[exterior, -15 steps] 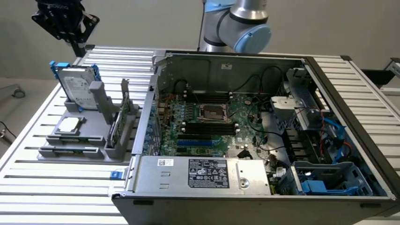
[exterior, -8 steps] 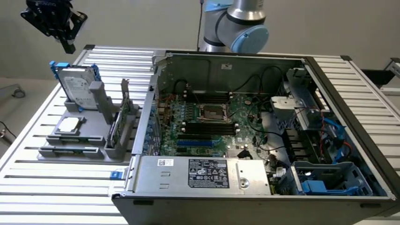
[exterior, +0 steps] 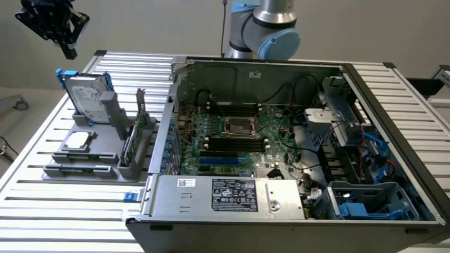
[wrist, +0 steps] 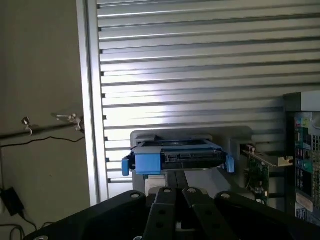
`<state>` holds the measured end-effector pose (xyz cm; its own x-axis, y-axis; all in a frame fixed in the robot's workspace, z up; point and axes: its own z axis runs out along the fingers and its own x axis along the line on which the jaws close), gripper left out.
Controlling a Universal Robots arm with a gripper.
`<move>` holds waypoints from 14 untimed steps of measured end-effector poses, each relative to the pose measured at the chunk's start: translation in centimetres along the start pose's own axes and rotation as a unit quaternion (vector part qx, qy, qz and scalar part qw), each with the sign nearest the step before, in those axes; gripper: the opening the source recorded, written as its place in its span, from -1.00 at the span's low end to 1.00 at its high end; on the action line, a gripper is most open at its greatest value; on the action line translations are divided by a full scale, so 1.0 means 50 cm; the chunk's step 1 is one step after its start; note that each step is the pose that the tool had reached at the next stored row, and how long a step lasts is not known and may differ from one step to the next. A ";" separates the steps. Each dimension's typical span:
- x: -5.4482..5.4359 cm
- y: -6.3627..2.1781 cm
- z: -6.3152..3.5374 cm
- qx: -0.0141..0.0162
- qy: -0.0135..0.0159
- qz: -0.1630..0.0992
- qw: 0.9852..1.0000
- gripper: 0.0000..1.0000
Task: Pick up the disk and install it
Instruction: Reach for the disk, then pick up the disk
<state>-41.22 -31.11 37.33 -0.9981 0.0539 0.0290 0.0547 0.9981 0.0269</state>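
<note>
Found disk [exterior: 86, 97] stood on edge in grey plastic rack [exterior: 81, 171], far end, the exterior view's left. Long axis approx. vert.; white label facing near side. Flat silver metal w/ blue plastic carrier at edges. Noted black gripper [exterior: 69, 51] high above disk, well apart; pincer closed tight, nothing held. Ribbed alu table [exterior: 42, 211] beneath.

Open air lies above the upright silver-grey, blue-framed disk [exterior: 88, 97]; a standing green circuit card [exterior: 131, 141] and the grey metal computer case [exterior: 172, 100] flank it on the exterior view's right.
</note>
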 end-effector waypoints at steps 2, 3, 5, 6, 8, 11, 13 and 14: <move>0.005 0.003 0.001 0.004 0.000 -0.005 1.000 -0.79; 0.008 0.004 0.002 0.006 0.000 -0.008 1.000 -0.79; 0.012 0.006 0.004 0.010 0.000 -0.015 1.000 -0.79; 0.014 0.007 0.005 0.011 0.000 -0.018 1.000 -0.79; 0.018 0.009 0.007 0.012 0.000 -0.025 1.000 -0.79; 0.024 0.011 0.009 0.012 0.000 -0.029 0.999 -0.79; 0.024 0.011 0.009 0.012 0.000 -0.029 0.999 -0.79; 0.024 0.011 0.009 0.012 0.001 -0.029 0.999 -0.79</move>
<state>-42.41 -30.48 36.92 -0.9996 -0.0043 0.0294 -0.0042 1.0000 0.0039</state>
